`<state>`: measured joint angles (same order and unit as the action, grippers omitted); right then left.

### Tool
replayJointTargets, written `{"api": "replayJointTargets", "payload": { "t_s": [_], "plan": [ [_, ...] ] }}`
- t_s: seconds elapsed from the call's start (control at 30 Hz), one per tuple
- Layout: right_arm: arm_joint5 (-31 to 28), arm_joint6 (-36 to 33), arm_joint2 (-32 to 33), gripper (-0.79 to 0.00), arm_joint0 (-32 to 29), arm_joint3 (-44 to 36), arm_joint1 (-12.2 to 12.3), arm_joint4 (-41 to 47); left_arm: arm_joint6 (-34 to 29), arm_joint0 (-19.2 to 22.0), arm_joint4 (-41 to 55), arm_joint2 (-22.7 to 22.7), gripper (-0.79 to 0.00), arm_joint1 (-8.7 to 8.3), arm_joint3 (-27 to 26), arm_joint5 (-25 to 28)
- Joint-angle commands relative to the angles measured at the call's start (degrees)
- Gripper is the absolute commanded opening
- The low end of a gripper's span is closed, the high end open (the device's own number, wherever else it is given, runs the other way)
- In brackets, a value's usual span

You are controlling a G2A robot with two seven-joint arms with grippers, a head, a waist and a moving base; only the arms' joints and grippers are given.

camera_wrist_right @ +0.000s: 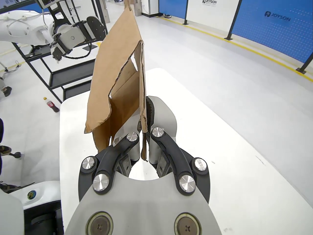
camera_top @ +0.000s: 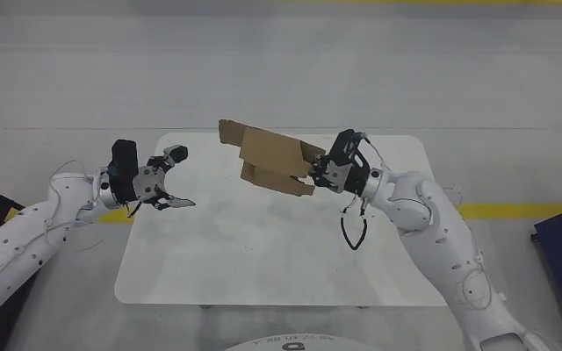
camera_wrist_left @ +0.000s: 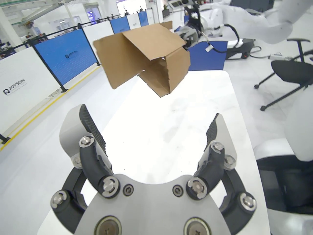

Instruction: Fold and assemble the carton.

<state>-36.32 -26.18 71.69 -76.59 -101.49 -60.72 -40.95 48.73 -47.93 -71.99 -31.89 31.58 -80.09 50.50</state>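
A brown cardboard carton (camera_top: 274,161), partly unfolded with loose flaps, hangs in the air above the far middle of the white table (camera_top: 263,254). My right gripper (camera_top: 318,169) is shut on one edge panel of the carton (camera_wrist_right: 117,79), pinching it between its fingers (camera_wrist_right: 152,110). My left gripper (camera_top: 178,178) stands open over the table's left side, well apart from the carton (camera_wrist_left: 144,59), with nothing between its fingers (camera_wrist_left: 91,125).
The table's far edge lies close to the carton. A black office chair (camera_wrist_left: 291,69) and blue-and-white barrier panels (camera_wrist_left: 61,54) stand beyond it. A dark metal rack (camera_wrist_right: 63,57) and a small bottle (camera_wrist_right: 51,104) are on the floor off the table.
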Motion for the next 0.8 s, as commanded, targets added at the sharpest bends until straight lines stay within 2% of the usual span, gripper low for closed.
{"api": "replayJointTargets", "payload": {
  "t_s": [0.0,0.17,0.23,0.3,0.5,0.6,0.77],
  "plan": [
    [-0.10,-2.79,-0.66,-0.785,0.54,-0.08,0.02,3.12,-0.68,-0.35,-6.39,0.04,0.000,-0.17,-2.84,0.25],
    [0.61,-7.21,-2.31,-0.785,1.20,-1.90,0.06,5.51,-3.92,-0.57,-11.70,0.31,0.000,0.33,-7.80,1.65],
    [1.60,-7.70,-2.84,-0.785,1.27,-2.47,0.03,5.22,-5.59,-0.38,-11.81,0.23,-0.049,0.76,-8.89,1.71],
    [2.39,-7.98,-3.22,-0.785,1.34,-2.85,0.02,4.60,-6.34,-0.25,-11.72,0.21,-0.058,1.15,-9.92,2.60],
    [5.11,-8.34,-4.13,-0.785,1.37,-3.79,0.00,1.54,-8.92,-0.49,-10.69,-0.89,-0.099,1.72,-10.16,3.03],
    [5.89,-8.19,-4.58,-0.785,1.18,-4.40,-0.01,0.40,-12.22,-0.87,-8.55,-1.84,-0.080,1.85,-9.56,2.54],
    [6.16,-8.01,-4.99,-0.785,0.68,-5.55,0.04,-0.48,-18.17,-1.06,-4.90,-2.44,-0.074,2.42,-9.95,4.63]
  ]
}}
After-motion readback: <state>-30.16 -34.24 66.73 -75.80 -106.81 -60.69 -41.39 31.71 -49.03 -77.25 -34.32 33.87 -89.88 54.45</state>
